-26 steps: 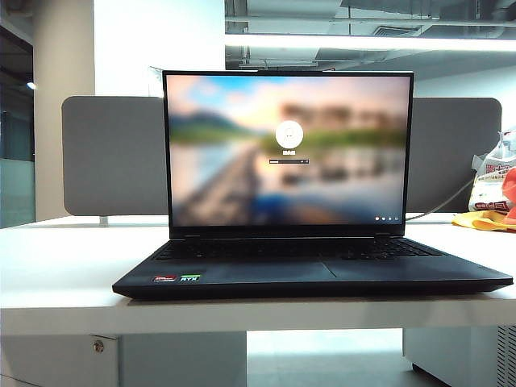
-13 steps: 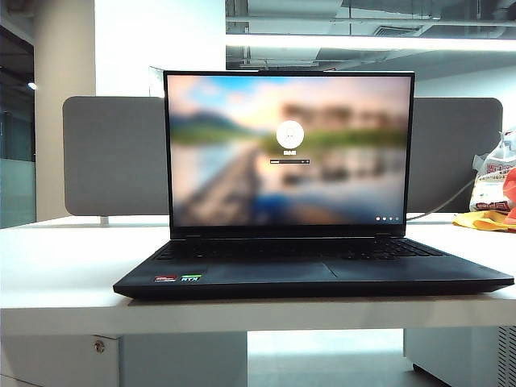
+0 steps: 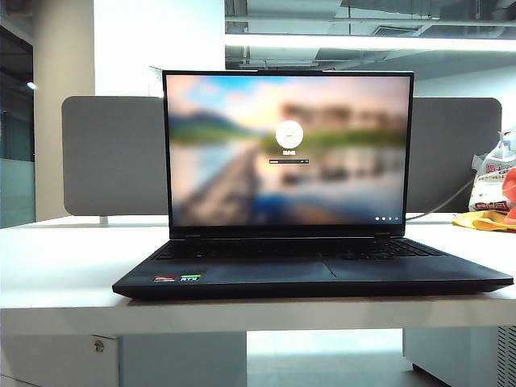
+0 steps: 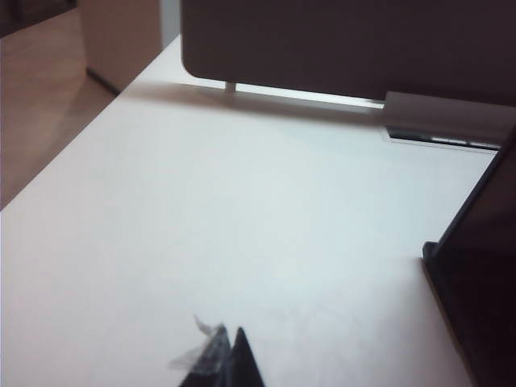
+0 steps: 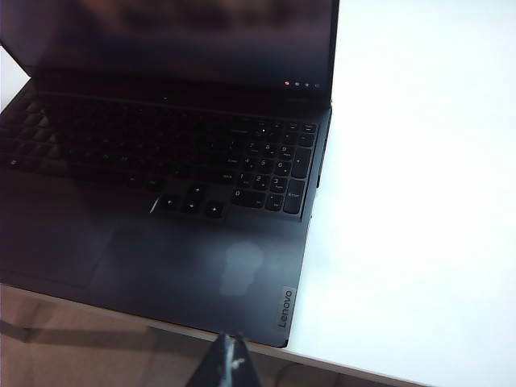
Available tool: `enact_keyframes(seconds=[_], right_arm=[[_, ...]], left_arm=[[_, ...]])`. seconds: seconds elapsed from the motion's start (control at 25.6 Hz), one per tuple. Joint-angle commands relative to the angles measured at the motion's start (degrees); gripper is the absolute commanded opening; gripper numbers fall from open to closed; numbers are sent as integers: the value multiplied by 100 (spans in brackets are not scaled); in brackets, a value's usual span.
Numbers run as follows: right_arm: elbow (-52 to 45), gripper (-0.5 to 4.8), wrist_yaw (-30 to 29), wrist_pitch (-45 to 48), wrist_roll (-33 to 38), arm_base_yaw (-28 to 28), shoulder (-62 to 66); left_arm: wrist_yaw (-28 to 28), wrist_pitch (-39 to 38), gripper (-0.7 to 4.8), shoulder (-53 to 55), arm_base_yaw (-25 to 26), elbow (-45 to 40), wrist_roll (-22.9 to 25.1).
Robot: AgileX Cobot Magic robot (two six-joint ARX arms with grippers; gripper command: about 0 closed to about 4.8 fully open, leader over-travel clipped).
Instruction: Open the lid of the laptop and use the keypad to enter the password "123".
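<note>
right gripper [image 5: 228, 363]: I see the jaws pressed together, nothing in them, tip hanging off the desk edge just in front of the laptop's [image 3: 313, 274] near right corner.
left gripper [image 4: 224, 363]: fingertips meet in a point, empty, above bare white desk [image 4: 226, 226] beside the laptop's left side.
lid [image 3: 288, 149]: up, screen lit on a blurred login page.
keypad [image 5: 270, 165]: right end of the keyboard, no finger on it.
vs earlier: in the exterior view I see no real change; laptop same spot, lid same angle, no arm in shot.
text: "Lenovo" badge [image 5: 286, 307] on palm rest corner; stickers [image 3: 178, 279] at front left, "RTX" just readable.
behind: grey divider [image 3: 113, 153].
</note>
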Motion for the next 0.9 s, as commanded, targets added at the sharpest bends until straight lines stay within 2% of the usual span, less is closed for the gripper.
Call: enact_keyframes(seconds=[0.04, 0.51, 0.66, 0.9], right_arm=[[31, -5, 11, 76, 0, 9, -7], [31, -5, 4, 74, 0, 9, -7], [31, -5, 7, 74, 0, 9, -7], [31, -5, 7, 74, 0, 9, -7]], left_arm=[[42, 542, -4, -317, 11, -529, -20], [39, 643, -4, -1342, 11, -1462, -22], [39, 682, -4, -1335, 9, -1633, -238], [15, 669, -4, -1335, 11, -1633, -264]])
